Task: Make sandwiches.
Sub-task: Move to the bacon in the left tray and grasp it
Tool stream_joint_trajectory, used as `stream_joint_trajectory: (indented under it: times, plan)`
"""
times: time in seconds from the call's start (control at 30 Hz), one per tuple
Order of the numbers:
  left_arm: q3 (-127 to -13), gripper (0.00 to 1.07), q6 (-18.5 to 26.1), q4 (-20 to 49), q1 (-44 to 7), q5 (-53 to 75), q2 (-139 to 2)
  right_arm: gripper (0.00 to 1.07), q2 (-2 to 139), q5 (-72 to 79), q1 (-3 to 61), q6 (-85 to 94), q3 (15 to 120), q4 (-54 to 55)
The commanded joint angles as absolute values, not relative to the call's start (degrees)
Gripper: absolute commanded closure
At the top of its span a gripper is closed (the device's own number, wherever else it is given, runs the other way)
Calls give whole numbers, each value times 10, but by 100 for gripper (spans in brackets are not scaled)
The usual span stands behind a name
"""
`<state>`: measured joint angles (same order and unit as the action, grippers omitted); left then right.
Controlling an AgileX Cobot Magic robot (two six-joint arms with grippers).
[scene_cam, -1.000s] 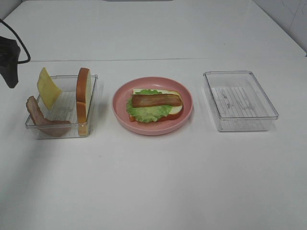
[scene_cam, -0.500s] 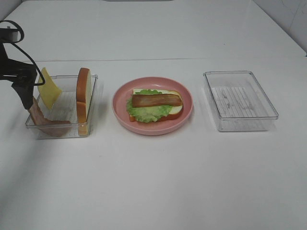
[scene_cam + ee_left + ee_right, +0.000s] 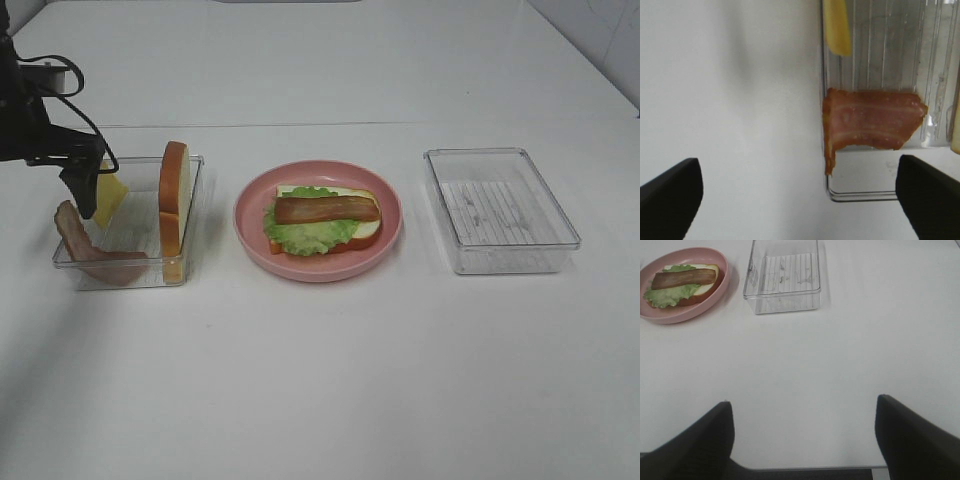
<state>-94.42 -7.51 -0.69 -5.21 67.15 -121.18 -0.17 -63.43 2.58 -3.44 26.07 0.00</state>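
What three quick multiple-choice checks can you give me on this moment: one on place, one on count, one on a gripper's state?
1. Where does the upright bread slice stand?
A) in the left tray
B) on the pink plate
C) in the left gripper

2. How many strips of bacon show?
A) one
B) two
C) three

3. How is the left gripper?
A) open, holding nothing
B) shut on the cheese slice
C) shut on the bread

Answers:
1 A: it stands on edge inside the left tray.
2 B: one bacon strip tops the lettuce on the pink plate, and another bacon strip lies in the left tray.
3 A: the left wrist view shows its fingers wide apart with nothing gripped, and the cheese slice sits in the tray.
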Motion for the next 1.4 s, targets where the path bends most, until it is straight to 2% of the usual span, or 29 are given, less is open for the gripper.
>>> stream_joint_trajectory:
  times: [0.03,0.2,0.47,0.87,0.97,1.0,1.03,1.07,1.1,1.17,1.27,1.4]
  plan:
    - [-953,11,-80,-4,-56,681,-1226,32,-21,-630,26,-24,258,0]
    - [-968,12,-78,0,-56,684,-1240,32,-21,-630,26,-24,258,0]
    - [-969,20,-73,-3,-56,683,-1243,32,-21,-630,26,-24,258,0]
    - [-969,20,-68,0,-56,685,-1256,32,-21,-630,26,-24,258,0]
    - [-969,27,-68,-3,-56,685,-1256,32,-21,-630,26,-24,258,0]
    - [-969,37,-68,-3,-56,685,-1256,32,-21,-630,26,-24,258,0]
    - [-969,37,-68,-3,-56,685,-1256,32,-21,-630,26,-24,258,0]
    - [-969,46,-68,-5,-56,685,-1256,32,-21,-630,26,-24,258,0]
    - [-969,46,-68,-5,-56,685,-1256,32,-21,-630,26,-24,258,0]
    - [-969,56,-68,-6,-56,685,-1256,32,-21,-630,26,-24,258,0]
    - [-969,62,-68,-8,-56,685,-1256,32,-21,-630,26,-24,258,0]
    - [-969,63,-68,-9,-56,670,-1256,32,-21,-630,26,-24,258,0]
